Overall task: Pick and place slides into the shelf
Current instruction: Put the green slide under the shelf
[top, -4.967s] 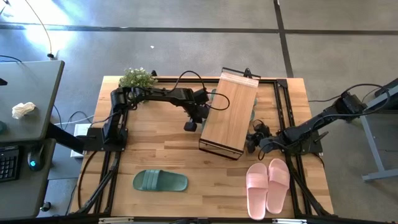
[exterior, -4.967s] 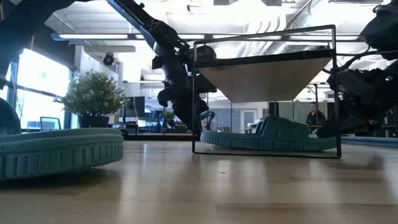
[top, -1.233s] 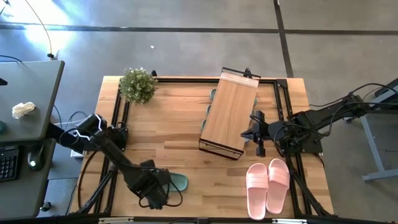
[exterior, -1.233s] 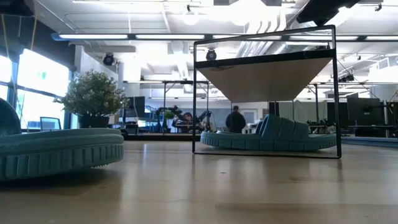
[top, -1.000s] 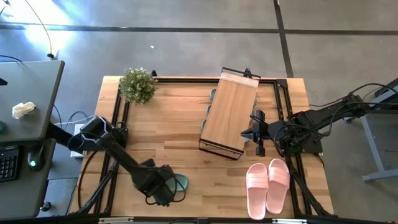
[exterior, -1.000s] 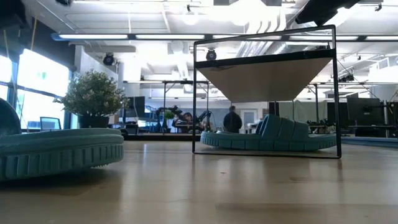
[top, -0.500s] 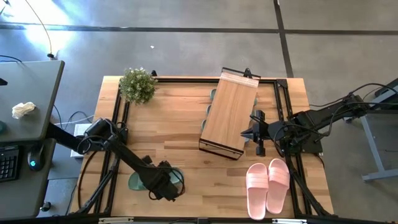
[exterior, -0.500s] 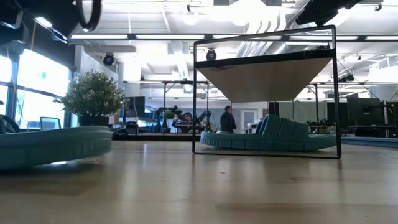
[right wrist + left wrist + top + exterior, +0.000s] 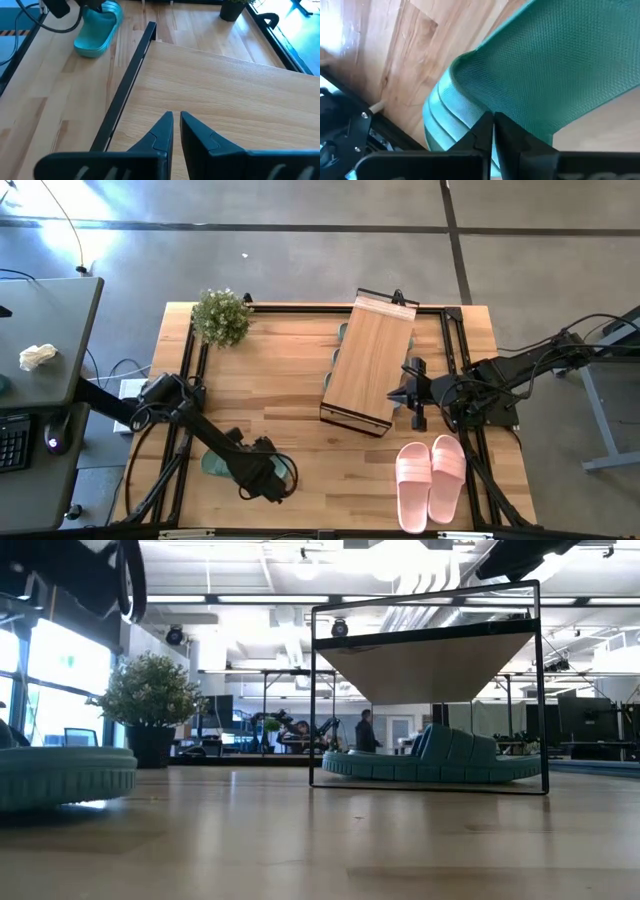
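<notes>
Slides: from above, a green slide (image 9: 215,463) lies at the table's (image 9: 290,380) seven o'clock under the left gripper (image 9: 268,480); pink slides (image 9: 430,477) sit at five o'clock beside the shelf (image 9: 368,363). Left wrist view: fingers (image 9: 482,131) pinch the green slide. Right wrist view: the right gripper's (image 9: 174,126) fingers stand nearly closed over the shelf, holding nothing.

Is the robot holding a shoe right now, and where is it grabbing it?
Yes. The left tool grips a green slide by its strap end. The right tool holds nothing, waiting by the shelf.

Matt rubbery green slide (image 9: 555,65), finely textured sole, pale grained wood shelf (image 9: 368,360)
</notes>
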Controlling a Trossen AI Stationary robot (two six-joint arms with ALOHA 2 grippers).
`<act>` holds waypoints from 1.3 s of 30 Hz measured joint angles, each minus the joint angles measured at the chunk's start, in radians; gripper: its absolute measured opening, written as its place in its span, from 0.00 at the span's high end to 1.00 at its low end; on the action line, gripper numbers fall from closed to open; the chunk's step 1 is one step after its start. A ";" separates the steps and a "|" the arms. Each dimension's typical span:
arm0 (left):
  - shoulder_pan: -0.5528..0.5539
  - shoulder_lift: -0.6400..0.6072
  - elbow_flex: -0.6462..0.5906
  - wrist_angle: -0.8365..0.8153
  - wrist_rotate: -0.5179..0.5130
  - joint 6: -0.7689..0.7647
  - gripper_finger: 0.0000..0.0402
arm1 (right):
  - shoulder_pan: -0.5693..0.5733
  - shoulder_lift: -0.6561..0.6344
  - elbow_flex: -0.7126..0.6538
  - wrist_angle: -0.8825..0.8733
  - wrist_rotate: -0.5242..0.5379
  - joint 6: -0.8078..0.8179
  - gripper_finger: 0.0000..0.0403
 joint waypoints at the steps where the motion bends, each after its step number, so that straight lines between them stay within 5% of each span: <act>1: 0.000 0.005 0.000 -0.006 -0.002 0.000 0.98 | 0.000 0.000 0.000 -0.001 -0.003 0.002 0.94; 19: -0.015 0.014 0.081 -0.125 -0.079 0.036 0.93 | 0.000 0.000 0.000 0.001 -0.035 0.029 0.94; 26: -0.028 0.014 0.128 -0.186 -0.145 0.106 0.82 | -0.001 0.000 0.000 0.001 -0.060 0.029 0.94; 33: -0.035 0.014 0.129 -0.186 -0.137 0.117 0.67 | 0.000 0.000 0.000 0.001 -0.087 0.022 0.94; 39: -0.062 0.036 0.127 -0.184 -0.051 0.093 0.67 | 0.000 0.000 0.000 0.001 -0.086 0.022 0.94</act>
